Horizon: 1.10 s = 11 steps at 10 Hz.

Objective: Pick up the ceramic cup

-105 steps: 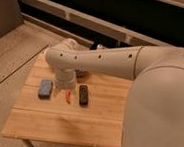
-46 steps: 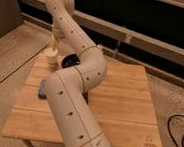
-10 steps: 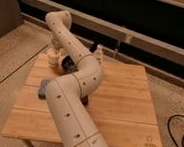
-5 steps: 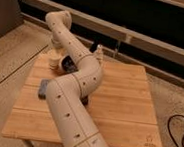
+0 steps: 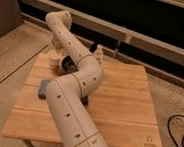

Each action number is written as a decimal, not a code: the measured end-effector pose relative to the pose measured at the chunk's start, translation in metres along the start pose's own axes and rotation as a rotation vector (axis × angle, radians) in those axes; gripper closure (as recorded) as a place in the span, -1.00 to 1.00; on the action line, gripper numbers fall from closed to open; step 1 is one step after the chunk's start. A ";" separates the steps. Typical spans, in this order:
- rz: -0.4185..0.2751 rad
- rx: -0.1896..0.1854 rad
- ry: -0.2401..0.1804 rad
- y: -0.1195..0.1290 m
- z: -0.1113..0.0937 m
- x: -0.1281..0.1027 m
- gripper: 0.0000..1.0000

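The ceramic cup (image 5: pixel 53 59) is a small cream-beige cylinder at the far left corner of the wooden table (image 5: pixel 121 107). My pale arm rises from the bottom of the view, curls over the table and bends down at the far left. The gripper (image 5: pixel 56 52) is at the arm's end, directly over the cup and against its top. I cannot tell whether the cup rests on the table or is lifted.
A dark round bowl (image 5: pixel 69 64) sits just right of the cup, partly behind the arm. A slim pale bottle-like object (image 5: pixel 98 52) stands at the table's far edge. A grey-blue block (image 5: pixel 43 88) lies at the left, by the arm. A dark rail runs behind the table.
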 end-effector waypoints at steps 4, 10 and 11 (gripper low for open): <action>0.000 0.000 0.000 0.000 0.000 0.000 1.00; -0.039 0.079 -0.069 -0.005 -0.069 -0.026 1.00; -0.069 0.115 -0.100 -0.003 -0.096 -0.039 1.00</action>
